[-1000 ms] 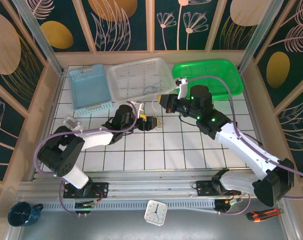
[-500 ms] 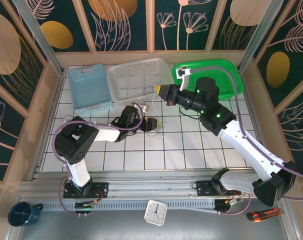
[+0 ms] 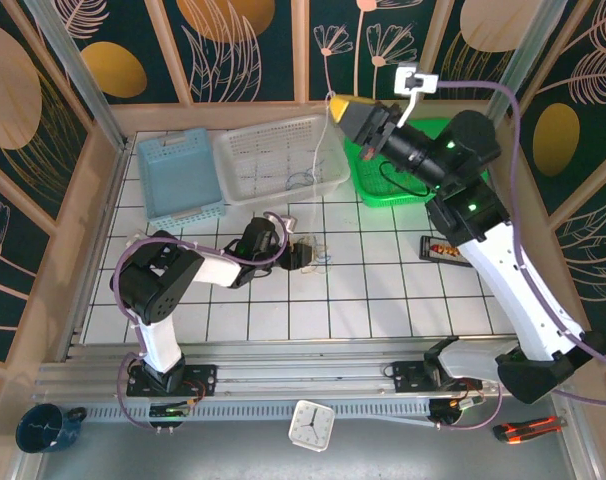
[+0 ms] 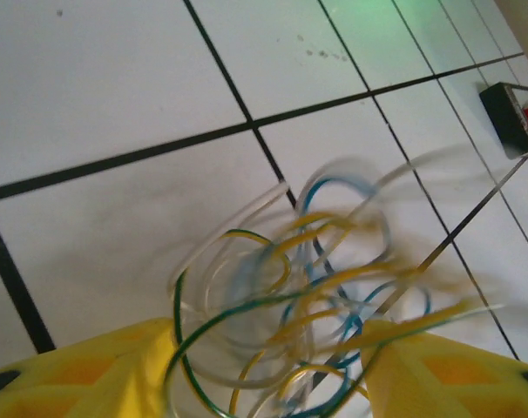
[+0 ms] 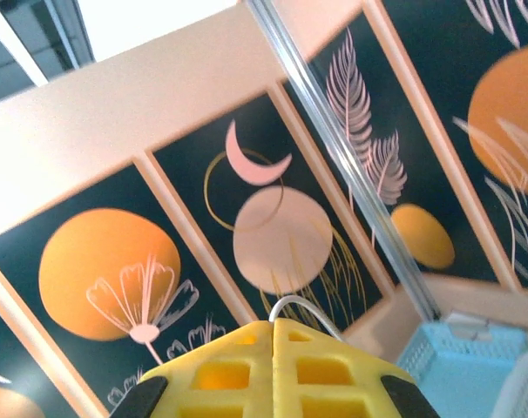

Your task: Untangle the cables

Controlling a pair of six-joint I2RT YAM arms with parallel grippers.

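The cables [image 3: 320, 256] lie as a small curly clump of blue, white and yellowish wires on the white tiles near the table's middle. My left gripper [image 3: 305, 252] is low beside them. In the left wrist view the clump [image 4: 316, 287] sits between the yellow fingers [image 4: 81, 366], its loops pressing against both, and the left gripper [image 4: 264, 379] is closed partway on it. My right gripper [image 3: 338, 103] is raised high over the back wall, shut on a thin white cable [image 3: 326, 140] that hangs down toward the baskets. That white cable [image 5: 303, 306] loops out of the shut right gripper [image 5: 273, 324].
A blue basket [image 3: 178, 175], a white basket [image 3: 273, 150] with a thin bluish wire [image 3: 303, 180] at its front edge, and a green tray [image 3: 363, 170] line the back. A small black item with a red spot [image 3: 445, 250] lies right of centre, the same black item [image 4: 512, 117].
My right gripper has lifted up and back to the right, drawing the white cable away from the clump. My left gripper has closed in around the clump.
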